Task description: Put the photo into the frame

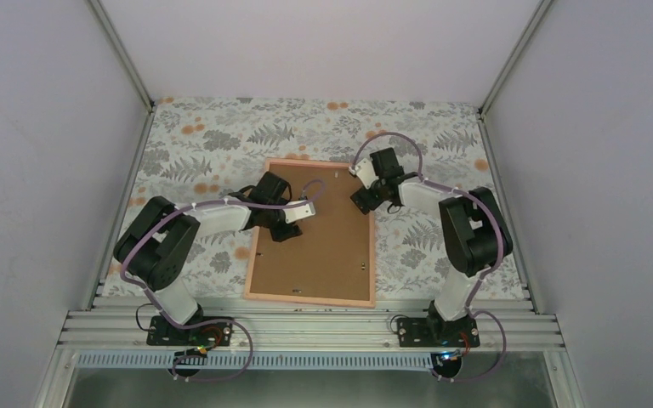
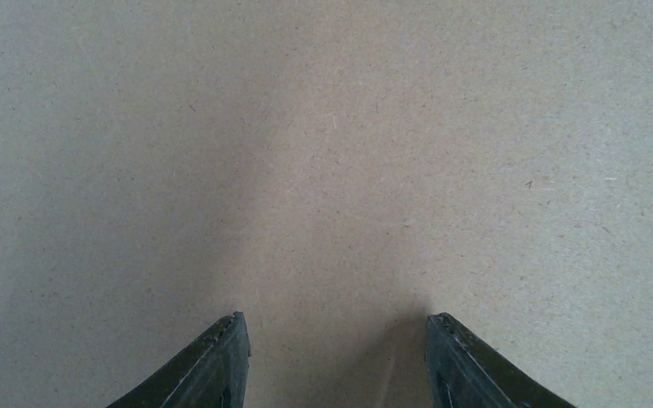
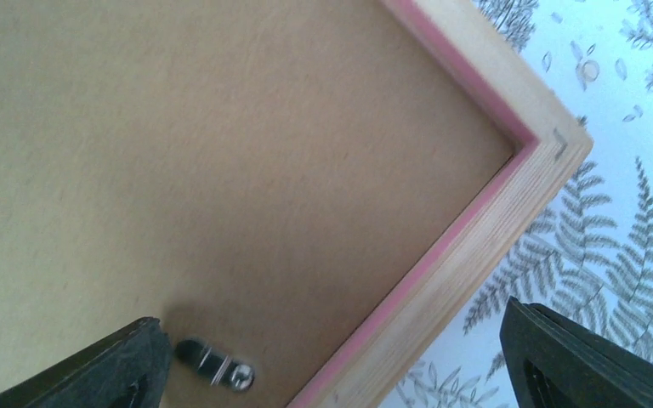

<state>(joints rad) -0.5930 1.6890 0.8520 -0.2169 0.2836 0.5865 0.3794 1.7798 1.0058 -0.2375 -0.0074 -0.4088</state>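
Left claw (image 2: 336, 321), open and empty, hovers over the board (image 1: 315, 246) in the face-down frame (image 1: 310, 300), right claw (image 3: 332, 314) likewise open at its far-right corner by a clip (image 3: 217, 367); photo hidden, likely beneath, so fastening clips seems next.

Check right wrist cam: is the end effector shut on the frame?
No, the right end effector is wide open, and the corner of the frame shows in the gap.
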